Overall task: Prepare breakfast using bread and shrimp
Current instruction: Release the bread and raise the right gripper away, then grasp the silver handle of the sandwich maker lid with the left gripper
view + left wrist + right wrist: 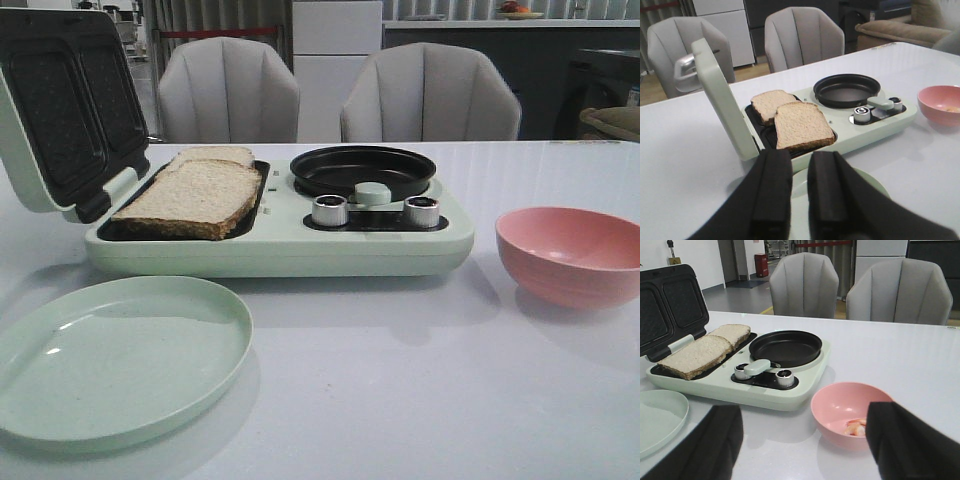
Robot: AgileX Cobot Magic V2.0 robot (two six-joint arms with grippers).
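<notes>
2 grey chairs point(228, 90), white table point(420, 380)

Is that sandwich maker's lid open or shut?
Open: the lid stands tilted back, and two bread slices lie uncovered on the plate.

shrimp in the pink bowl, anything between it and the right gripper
Nothing visible does. The shrimp lies uncovered in the open pink bowl, and the right gripper hangs just above and in front of it with its fingers spread wide. Only the bowl's rim stands between them, so it would reach in from above.
</notes>
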